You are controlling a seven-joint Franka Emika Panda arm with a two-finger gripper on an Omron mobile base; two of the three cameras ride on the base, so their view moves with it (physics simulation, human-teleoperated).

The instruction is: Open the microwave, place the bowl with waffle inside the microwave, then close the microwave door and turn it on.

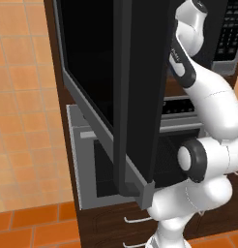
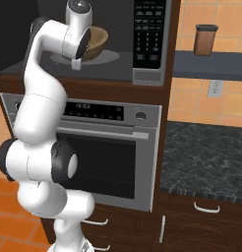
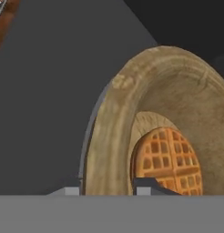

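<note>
A steel oven point(image 2: 110, 152) sits below; right of it, a dark counter point(image 2: 206, 157), a brown canister point(image 2: 205, 39) on a shelf point(image 2: 211, 64).

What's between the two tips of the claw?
The bowl's rim: in the hand view, one claw tip sits outside the wall, the other inside, beside the waffle.

Glossy white shells make up the arm point(image 2: 42, 113), fat rounded segments stacked one on another, each joint capped by a dark grey-black disc or band. Up top, a white wrist link carries a black collar and a shiny dark cap. A small white tab pokes from the wrist, and dark fingertips point(image 3: 152, 185) edge the hand view.
</note>
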